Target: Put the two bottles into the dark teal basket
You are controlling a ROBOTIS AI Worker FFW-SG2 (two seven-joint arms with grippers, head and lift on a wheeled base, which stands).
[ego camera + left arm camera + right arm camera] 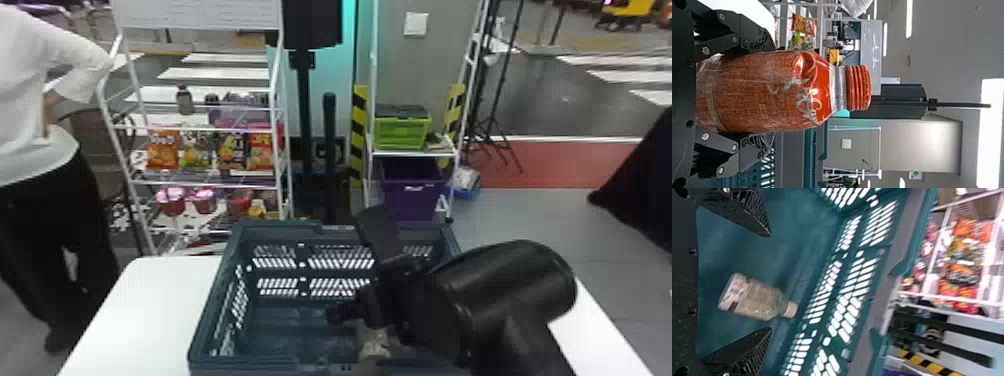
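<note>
A white worktop (145, 310) carries the dark teal basket (216, 295), which stands upright with its open top facing up. Plain, pale surface spreads out to the left of the basket, ending at a rounded corner near the basket's far left side. From that corner, the worktop's left edge slants outward toward the robot, well apart from the basket. More of the white surface shows to the right of the basket, bounded by another slanting edge. The basket's far and left walls have rows of slots, and its floor is teal.
</note>
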